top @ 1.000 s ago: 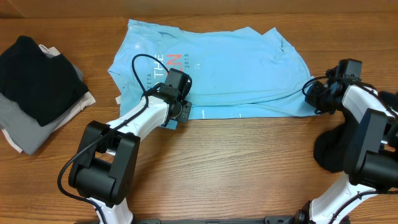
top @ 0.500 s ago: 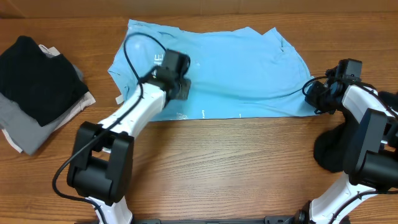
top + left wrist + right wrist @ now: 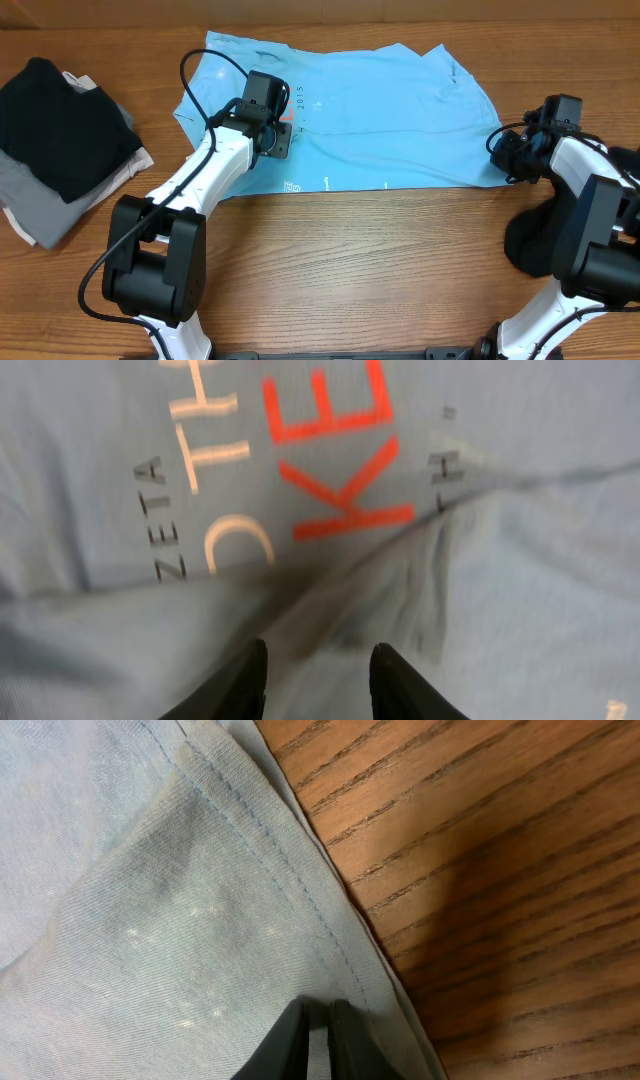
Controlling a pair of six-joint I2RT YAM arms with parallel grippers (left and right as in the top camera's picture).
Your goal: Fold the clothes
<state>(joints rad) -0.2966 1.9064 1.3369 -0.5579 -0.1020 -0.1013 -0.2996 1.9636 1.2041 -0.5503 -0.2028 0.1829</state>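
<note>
- The left gripper [image 3: 320, 650] has its 2 fingers [image 3: 245, 680] apart, with bare cloth showing in the gap; nothing is pinched between them.
- It points down at the light blue T-shirt [image 3: 400, 110], over a raised crease that runs slantwise from the fingers up toward the print.
- Whether the fingertips touch the cloth I cannot tell.
- Just beyond the fingers lies the lettering [image 3: 340, 460]: large red letters beside smaller white ones.
- In the overhead view the left gripper [image 3: 275, 135] sits over the shirt's left half, and its arm reaches in from the near left edge.
- The right gripper [image 3: 320, 1007] has its 2 fingers pressed together on the shirt's edge, a thin strip of blue cloth showing between them.
- The stitched hem [image 3: 270, 850] runs slantwise just above the fingers, with bare wood to its right.
- From overhead the right gripper [image 3: 503, 152] is at the shirt's right near corner.
- The T-shirt lies spread flat across the far middle of the table [image 3: 380, 270], wider than deep, its near edge straight.
- Well apart, at the table's left end, sits a pile [image 3: 40, 210] of other clothes: a black garment [image 3: 55, 125] on top, grey and whitish cloth under it.
</note>
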